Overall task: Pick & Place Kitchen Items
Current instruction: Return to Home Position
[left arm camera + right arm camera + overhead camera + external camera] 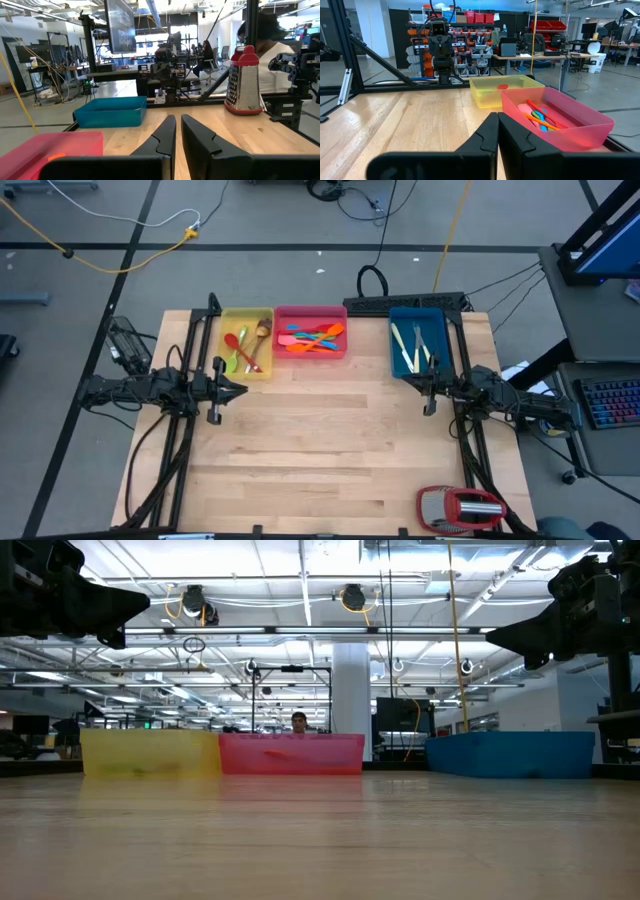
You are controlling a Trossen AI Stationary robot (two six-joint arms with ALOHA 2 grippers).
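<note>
Dark fingers of the left gripper (177, 120) fill the foreground of its wrist view, drawn together to a narrow slit and holding nothing. The right gripper (496, 116) is likewise empty, its fingers pressed closed. Seen from above, both hang over the wooden table (330, 450), the left gripper (238, 389) by the left edge and the right gripper (408, 383) by the right edge, tips pointing inward at each other.

Three trays line the far edge. The yellow tray (262, 313), nearest the far left corner, holds spoons (245, 345), among them a green and a red one. Touching it, the pink tray (310, 310) holds orange, blue and red spatulas (315, 338). The blue tray (395, 340), set apart toward the far right corner, holds cream-handled knives (405, 348).

A red-and-silver box grater (462, 508) stands upright near the front right corner. Beyond the far edge, a person (299, 722) shows above the pink tray's rim in the low view.
</note>
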